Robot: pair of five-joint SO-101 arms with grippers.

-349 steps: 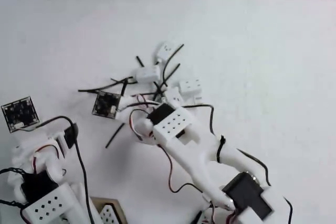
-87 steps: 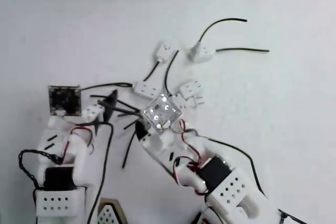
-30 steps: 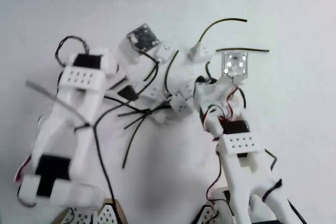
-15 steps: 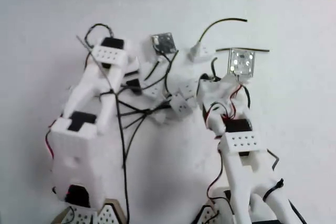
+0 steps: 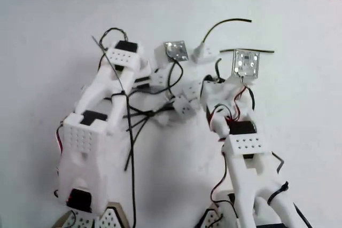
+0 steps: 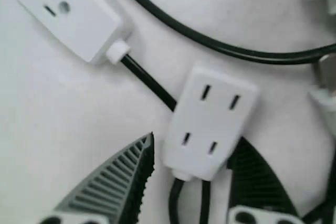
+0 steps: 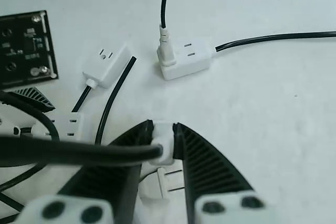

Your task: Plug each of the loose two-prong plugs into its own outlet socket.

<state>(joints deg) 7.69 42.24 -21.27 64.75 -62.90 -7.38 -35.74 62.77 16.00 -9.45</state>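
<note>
Left gripper [image 6: 194, 140]: jaws wide, one on each side of a white twin-outlet socket block [image 6: 210, 124], not closed on it. The block lies slots-up in the middle of the tabletop [image 5: 64, 25], somewhat toward the far edge, and its black cords run out between the jaws. This looks like bracing: a clamp here would keep the block from sliding when a plug is pushed in.

Right gripper [image 7: 163, 127]: jaws narrow, pinching a white two-prong plug [image 7: 164, 148] by its body. The prongs stick out below the pads and the cord trails off sideways. Gripping the body leaves the prongs free for insertion.

Closer to the far edge lies a mated socket [image 7: 186, 56] with a plug seated in one end, so one pair looks done. A single socket [image 6: 73, 11] lies open beside the block.

Judgement: the next step is lining the prongs up with the slots. The tangled cords could drag the light blocks.
</note>
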